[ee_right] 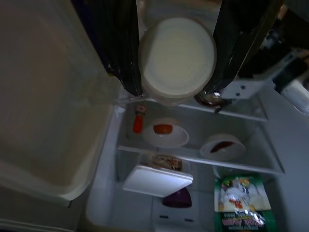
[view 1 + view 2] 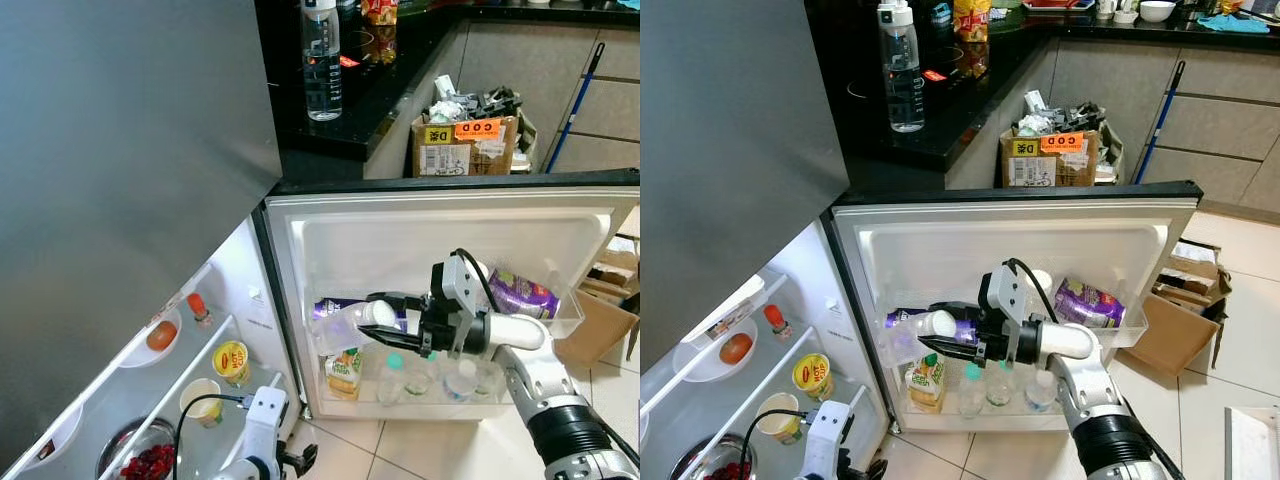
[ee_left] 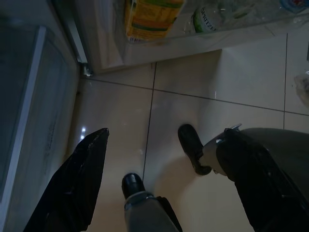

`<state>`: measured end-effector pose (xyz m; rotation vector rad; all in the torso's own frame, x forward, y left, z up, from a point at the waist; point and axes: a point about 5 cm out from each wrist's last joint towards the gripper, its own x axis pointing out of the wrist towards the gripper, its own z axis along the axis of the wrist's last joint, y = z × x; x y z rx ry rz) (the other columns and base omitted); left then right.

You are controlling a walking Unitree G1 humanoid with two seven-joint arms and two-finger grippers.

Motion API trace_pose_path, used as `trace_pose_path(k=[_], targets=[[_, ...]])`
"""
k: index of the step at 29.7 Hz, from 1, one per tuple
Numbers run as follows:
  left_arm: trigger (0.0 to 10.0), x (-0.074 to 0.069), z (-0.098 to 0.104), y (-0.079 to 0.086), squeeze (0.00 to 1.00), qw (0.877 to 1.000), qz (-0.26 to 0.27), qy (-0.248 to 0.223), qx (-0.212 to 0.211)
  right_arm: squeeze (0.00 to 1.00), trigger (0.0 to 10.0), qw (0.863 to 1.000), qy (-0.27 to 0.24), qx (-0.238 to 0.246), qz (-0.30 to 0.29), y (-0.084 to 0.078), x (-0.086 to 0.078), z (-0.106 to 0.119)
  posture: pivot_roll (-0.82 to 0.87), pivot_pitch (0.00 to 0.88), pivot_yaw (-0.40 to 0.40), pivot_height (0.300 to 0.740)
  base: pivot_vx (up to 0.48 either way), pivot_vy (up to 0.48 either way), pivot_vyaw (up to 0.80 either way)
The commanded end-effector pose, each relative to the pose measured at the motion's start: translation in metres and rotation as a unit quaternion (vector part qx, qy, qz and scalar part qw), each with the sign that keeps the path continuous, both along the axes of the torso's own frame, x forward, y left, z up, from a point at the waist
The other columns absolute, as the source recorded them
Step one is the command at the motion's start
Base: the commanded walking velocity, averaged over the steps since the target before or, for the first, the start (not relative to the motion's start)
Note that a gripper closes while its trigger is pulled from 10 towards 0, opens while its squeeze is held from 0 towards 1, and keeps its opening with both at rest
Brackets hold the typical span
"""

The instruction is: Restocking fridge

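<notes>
The right gripper (image 2: 385,330) is shown clamped on a white-capped bottle (image 2: 352,322), one black finger along each side of the cap, with the bottle held on its side at the left of the upper door shelf (image 2: 570,318) of the open fridge door (image 2: 440,235). For the step in hand, judged to be the stowing of this bottle in the door, the grip would best be kept firm until the bottle is borne by the shelf, and the purple packet (image 2: 522,295) lying at the right of that shelf is to be avoided. The bottle appears pale and translucent, with a round cream-white cap. Below it, a juice carton (image 2: 344,372) and small bottles (image 2: 392,378) stand in the lower door shelf. The left gripper (image 3: 140,159) hangs idle over the tiled floor (image 3: 241,82), its fingers apart.
</notes>
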<state>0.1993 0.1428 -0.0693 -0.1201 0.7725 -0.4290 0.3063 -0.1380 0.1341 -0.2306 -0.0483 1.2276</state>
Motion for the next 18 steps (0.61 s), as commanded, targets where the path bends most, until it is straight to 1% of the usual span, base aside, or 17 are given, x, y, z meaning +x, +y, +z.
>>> trace_pose_path(k=[1,4,6,8,11,14,16,18], targets=[[10.0,-0.002,-0.001,-0.001,0.00,1.000,-0.004,0.000,0.001,0.00,10.0,0.995,-0.063,0.004,-0.074,-0.013,0.014,0.027,-0.22,0.000,0.034,0.740,0.000,0.000,0.00],[10.0,-0.002,-0.001,-0.001,0.00,1.000,-0.004,0.000,0.002,0.00,10.0,0.994,-0.071,0.004,-0.085,-0.012,0.016,0.030,-0.22,0.000,0.034,0.740,0.000,0.000,0.00],[10.0,-0.004,-0.002,-0.001,0.00,1.000,-0.005,0.000,0.002,0.00,10.0,0.990,-0.088,0.012,-0.112,-0.012,0.019,0.037,-0.22,0.000,0.035,0.740,0.000,0.000,0.00],[10.0,-0.004,-0.002,-0.001,0.00,1.000,-0.005,0.000,0.002,0.00,10.0,0.990,-0.088,0.012,-0.112,-0.012,0.019,0.037,-0.22,0.000,0.035,0.740,0.000,0.000,0.00],[10.0,-0.004,-0.001,-0.001,0.00,1.000,-0.010,-0.003,0.001,0.00,10.0,0.985,-0.105,0.029,-0.136,-0.012,0.023,0.047,-0.22,0.000,0.037,0.740,0.000,0.000,0.00],[10.0,0.008,0.008,-0.004,0.00,0.999,-0.022,-0.045,-0.011,0.00,10.0,0.982,-0.119,0.045,-0.142,-0.015,0.023,0.058,-0.22,0.000,0.041,0.740,0.000,0.000,0.00],[10.0,0.008,0.008,-0.004,0.00,0.999,-0.022,-0.045,-0.011,0.00,10.0,0.982,-0.119,0.045,-0.142,-0.015,0.023,0.058,-0.22,0.000,0.041,0.740,0.000,0.000,0.00],[10.0,0.018,0.016,-0.006,0.00,0.996,-0.032,-0.076,-0.018,0.00,10.0,0.982,-0.118,0.041,-0.139,-0.018,0.022,0.060,-0.22,0.000,0.041,0.740,0.000,0.000,0.00]])
